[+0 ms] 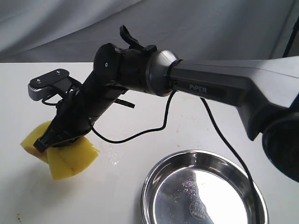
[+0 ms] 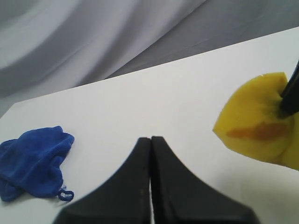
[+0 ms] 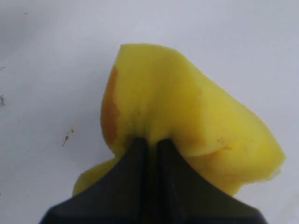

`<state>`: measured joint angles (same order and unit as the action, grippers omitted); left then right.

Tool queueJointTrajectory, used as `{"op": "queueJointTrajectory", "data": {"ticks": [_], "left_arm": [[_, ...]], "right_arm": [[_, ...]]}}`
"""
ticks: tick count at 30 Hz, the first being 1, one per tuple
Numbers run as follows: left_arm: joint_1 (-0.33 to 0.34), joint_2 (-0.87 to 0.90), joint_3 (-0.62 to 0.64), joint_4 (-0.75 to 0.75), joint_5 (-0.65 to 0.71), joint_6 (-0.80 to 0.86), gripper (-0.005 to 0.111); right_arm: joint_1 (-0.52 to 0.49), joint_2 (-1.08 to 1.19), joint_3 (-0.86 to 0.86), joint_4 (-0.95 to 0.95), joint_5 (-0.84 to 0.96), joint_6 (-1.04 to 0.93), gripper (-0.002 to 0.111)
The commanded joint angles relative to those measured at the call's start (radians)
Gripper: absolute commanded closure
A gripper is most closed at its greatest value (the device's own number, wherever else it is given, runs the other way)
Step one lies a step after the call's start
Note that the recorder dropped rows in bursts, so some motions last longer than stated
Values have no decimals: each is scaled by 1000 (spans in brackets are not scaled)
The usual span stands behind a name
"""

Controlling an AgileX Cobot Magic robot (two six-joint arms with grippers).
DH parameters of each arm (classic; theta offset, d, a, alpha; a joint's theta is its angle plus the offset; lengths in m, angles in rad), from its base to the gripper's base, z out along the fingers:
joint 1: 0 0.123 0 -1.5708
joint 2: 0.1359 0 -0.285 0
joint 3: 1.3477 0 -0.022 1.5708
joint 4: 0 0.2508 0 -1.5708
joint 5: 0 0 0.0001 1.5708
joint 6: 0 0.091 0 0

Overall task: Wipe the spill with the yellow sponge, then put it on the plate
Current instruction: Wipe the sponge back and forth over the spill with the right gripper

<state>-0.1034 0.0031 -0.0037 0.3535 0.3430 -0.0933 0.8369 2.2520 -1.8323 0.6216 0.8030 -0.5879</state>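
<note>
The yellow sponge (image 1: 74, 158) is seen as soft, matt foam; the plate (image 1: 163, 186) as polished, glossy metal; the blue cloth (image 2: 32, 161) as fuzzy fabric.

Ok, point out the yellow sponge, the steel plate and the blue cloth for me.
yellow sponge (image 1: 72, 161), exterior view, on its lower front face.
plate (image 1: 150, 179), exterior view, on its left rim.
blue cloth (image 2: 32, 161), left wrist view, middle of the bunched fabric.

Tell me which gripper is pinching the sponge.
The right gripper, clamped on the yellow sponge and creasing it; the left gripper is shut on nothing, away from the sponge.
</note>
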Motion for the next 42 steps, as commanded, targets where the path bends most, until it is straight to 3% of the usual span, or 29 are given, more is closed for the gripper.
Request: {"op": "queueJointTrajectory", "data": {"ticks": [1,9,18,23,42], "left_arm": [[-6,-3,4,1,-4,-3,107],[-6,-3,4,1,-4,-3,107],[-6,-3,4,1,-4,-3,107],[-6,-3,4,1,-4,-3,107],[-6,-3,4,1,-4,-3,107]], "right_arm": [[2,-11,5,17,-16,-28,108],[2,94,5,108,-30,-70,108],[2,140,5,-68,8,-66,108],[2,148,11,-237,15,-7,108],[0,148,11,-1028,-5,650,108]]}}
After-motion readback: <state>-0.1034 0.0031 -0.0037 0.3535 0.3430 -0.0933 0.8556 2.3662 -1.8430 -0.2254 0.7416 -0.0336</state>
